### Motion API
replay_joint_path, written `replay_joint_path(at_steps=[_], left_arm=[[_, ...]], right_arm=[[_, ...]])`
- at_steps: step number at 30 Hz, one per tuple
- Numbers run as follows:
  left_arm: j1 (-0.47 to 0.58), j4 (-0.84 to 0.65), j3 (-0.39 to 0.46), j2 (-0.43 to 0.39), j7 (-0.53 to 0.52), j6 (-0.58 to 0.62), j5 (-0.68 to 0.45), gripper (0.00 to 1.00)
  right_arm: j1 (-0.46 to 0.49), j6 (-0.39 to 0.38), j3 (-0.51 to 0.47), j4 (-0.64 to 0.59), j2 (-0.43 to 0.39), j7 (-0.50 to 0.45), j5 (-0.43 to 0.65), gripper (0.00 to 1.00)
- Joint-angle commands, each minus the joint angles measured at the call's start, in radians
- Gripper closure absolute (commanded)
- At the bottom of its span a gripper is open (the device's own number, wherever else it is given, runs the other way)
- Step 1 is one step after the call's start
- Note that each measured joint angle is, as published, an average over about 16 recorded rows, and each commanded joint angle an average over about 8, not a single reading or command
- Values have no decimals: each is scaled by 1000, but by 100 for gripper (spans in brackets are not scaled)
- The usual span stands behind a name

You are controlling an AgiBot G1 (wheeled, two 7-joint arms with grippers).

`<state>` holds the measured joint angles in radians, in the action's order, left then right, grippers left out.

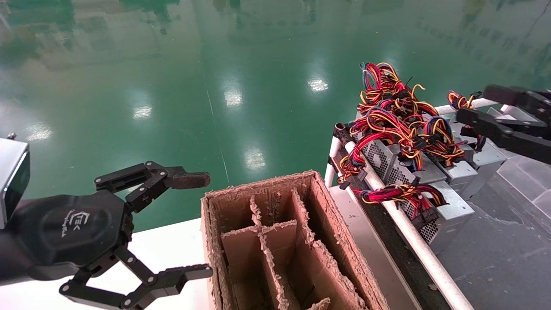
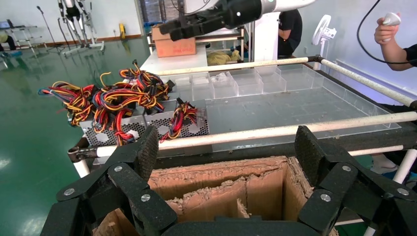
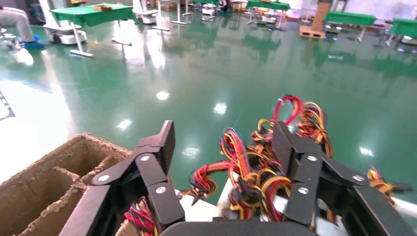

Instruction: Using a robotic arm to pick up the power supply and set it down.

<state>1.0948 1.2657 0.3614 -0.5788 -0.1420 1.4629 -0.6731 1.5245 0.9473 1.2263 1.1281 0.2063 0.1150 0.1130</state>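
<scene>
Several silver-grey power supplies [image 1: 454, 209] with perforated sides lie in a row on the rack at the right, with red, yellow and black wire looms [image 1: 400, 116] piled on top. My right gripper [image 1: 478, 105] hangs open over the far right end of that row, holding nothing. In the right wrist view its fingers [image 3: 223, 142] frame the looms [image 3: 255, 167] from above. The left wrist view shows the same power supplies [image 2: 147, 125] beyond the rail. My left gripper [image 1: 193, 226] stands open at the lower left, beside the cardboard box, empty.
A worn brown cardboard box [image 1: 275, 241] with dividers stands on the white table [image 1: 163, 245] between the arms. A white tube rail [image 1: 413, 241] borders the rack. Clear plastic trays [image 1: 525, 176] lie beside the power supplies. A person [image 2: 393, 29] stands beyond the rack.
</scene>
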Motion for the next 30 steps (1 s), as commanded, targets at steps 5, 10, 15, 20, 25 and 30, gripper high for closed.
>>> replay_joint_path(at_steps=[5,10,15,20,25,30], left_arm=[[0,0,0,0,0,0,0,0],[0,0,0,0,0,0,0,0],[0,0,0,0,0,0,0,0],[0,0,0,0,0,0,0,0],[0,0,0,0,0,0,0,0],[0,0,0,0,0,0,0,0]], right_arm=[[-8,21,-50,2,32,13,20,0],[-46,66,-127,15,64,-15,71,0],[-85,113,-206,29,97,-42,124,0],[-123,159,-285,42,130,-70,176,0],[-163,206,-364,56,163,-98,229,0],[-202,252,-443,69,196,-126,282,0]])
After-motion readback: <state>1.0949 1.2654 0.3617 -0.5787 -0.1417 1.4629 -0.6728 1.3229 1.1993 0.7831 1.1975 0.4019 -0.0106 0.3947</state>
